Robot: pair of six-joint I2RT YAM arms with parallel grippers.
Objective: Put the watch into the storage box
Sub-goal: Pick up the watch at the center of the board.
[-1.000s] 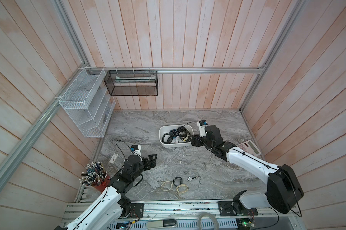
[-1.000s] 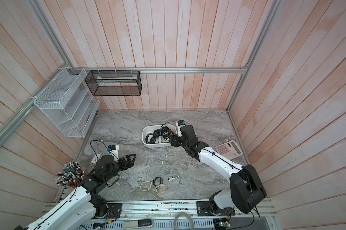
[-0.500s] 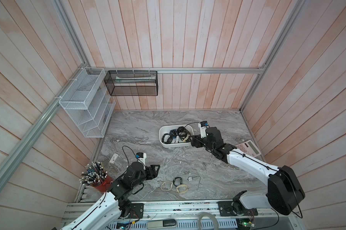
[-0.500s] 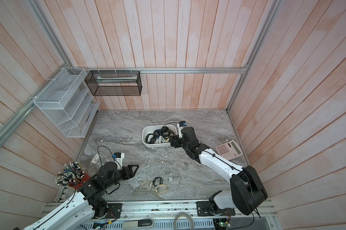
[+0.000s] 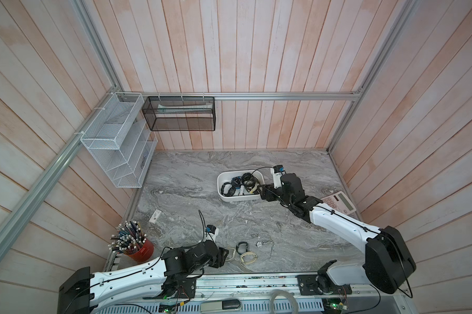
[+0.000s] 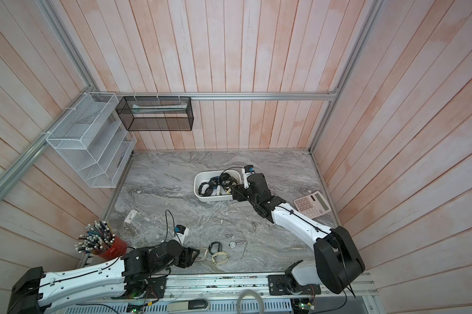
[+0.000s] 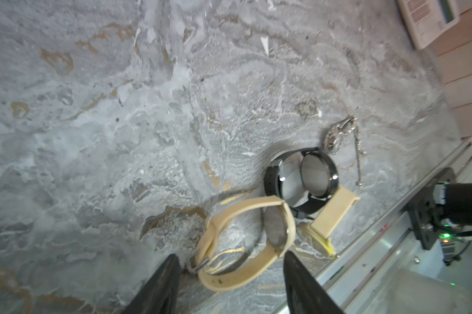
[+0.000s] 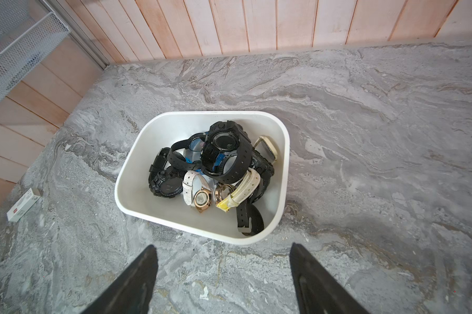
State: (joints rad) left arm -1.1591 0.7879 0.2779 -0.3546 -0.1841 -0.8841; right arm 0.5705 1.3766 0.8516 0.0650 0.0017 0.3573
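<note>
- Our left gripper (image 7: 230,255) sits low at the near edge of the grey marbled tabletop (image 7: 120,136). Its two black fingers stand apart, one on each side of a beige-strapped round wristwatch (image 7: 245,233). We cannot tell whether either finger touches it.
- That wristwatch lies flat on the tabletop, well apart from the box.
- Just past it we count three more timepieces: one black-banded watch with a round steel case (image 7: 315,176), one second beige-strapped watch (image 7: 330,214) partly behind it, and one silver pocket watch on a thin chain (image 7: 334,137).
- Our right gripper (image 8: 222,246) is spread wide and empty, hovering just short of the near rim of the white plastic storage box (image 8: 137,168).
- Inside the box is one tangled heap of wristwatches (image 8: 215,174). We count at least six, mostly black, one with a white strap and one with a cream strap.
- Further out we see one pink-white calculator (image 5: 339,202), one red cup of pencils (image 5: 142,251), one small white carton (image 5: 155,216), one white wire-mesh rack (image 5: 115,146) and one black mesh basket (image 5: 179,114).
</note>
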